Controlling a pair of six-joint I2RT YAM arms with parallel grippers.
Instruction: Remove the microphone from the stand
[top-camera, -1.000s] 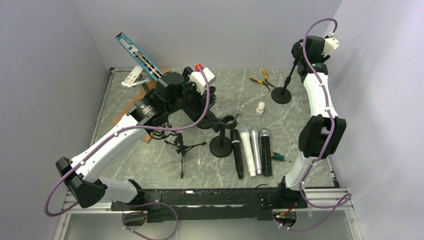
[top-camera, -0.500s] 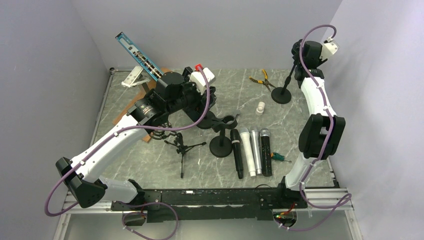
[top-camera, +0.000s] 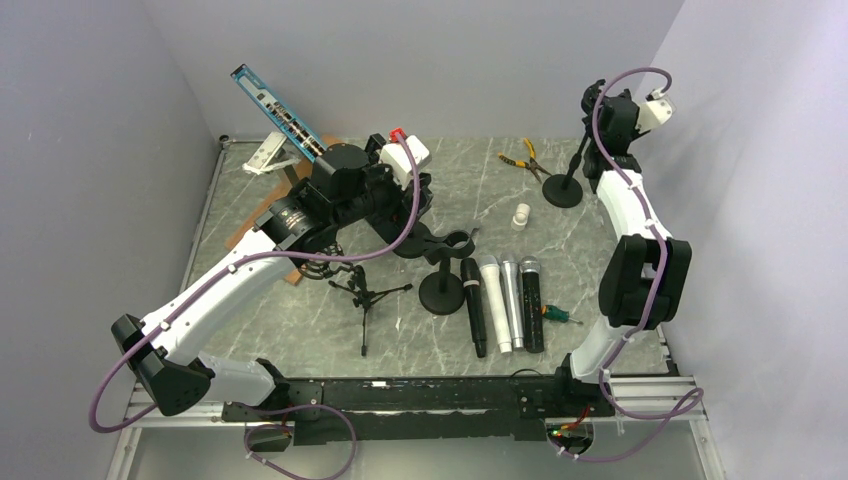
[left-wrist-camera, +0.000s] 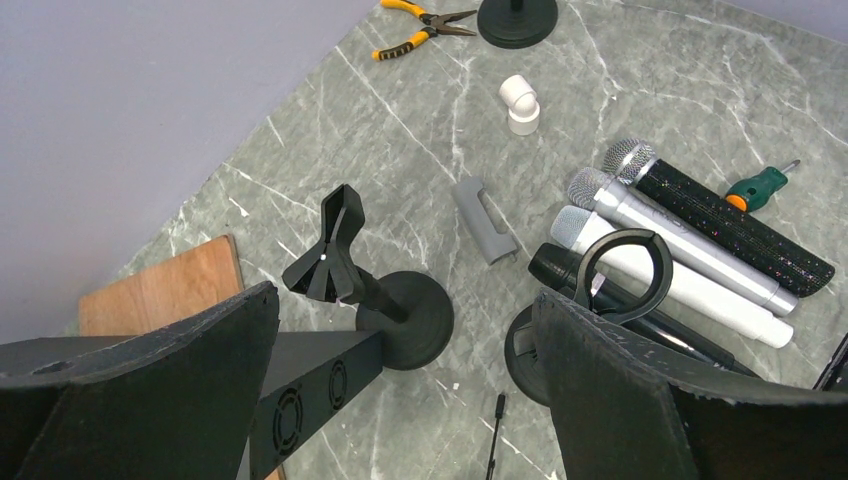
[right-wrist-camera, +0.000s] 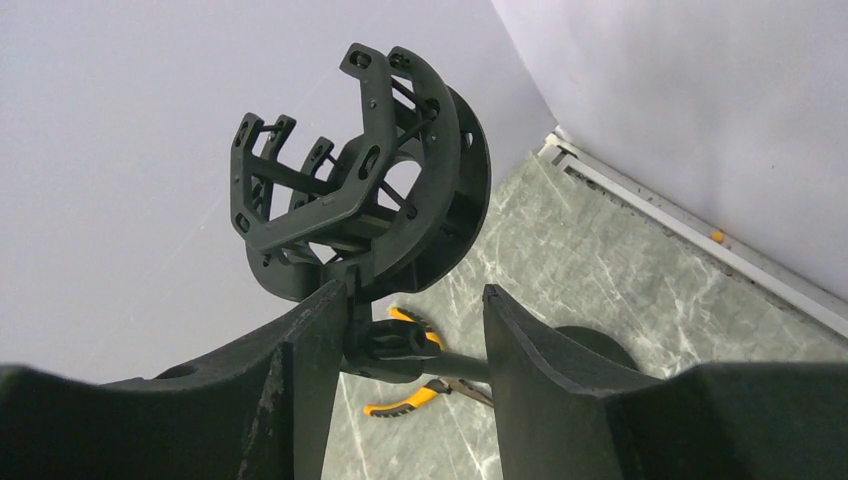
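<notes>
Four microphones lie side by side on the table: black, white, silver and glittery black; they also show in the left wrist view. A tall stand at the back right carries a black shock mount with nothing in it. My right gripper is open, its fingers either side of the stand's neck joint below the mount. My left gripper is open and empty above a clip stand and a ring-clip stand.
Yellow pliers lie by the tall stand's base. A white pipe elbow, a grey clip and a green screwdriver lie near the microphones. A small tripod lies front left. A blue switch leans at the back left.
My right gripper has shifted slightly left and turned at the top of the tall stand. The left arm and the microphones have not moved.
</notes>
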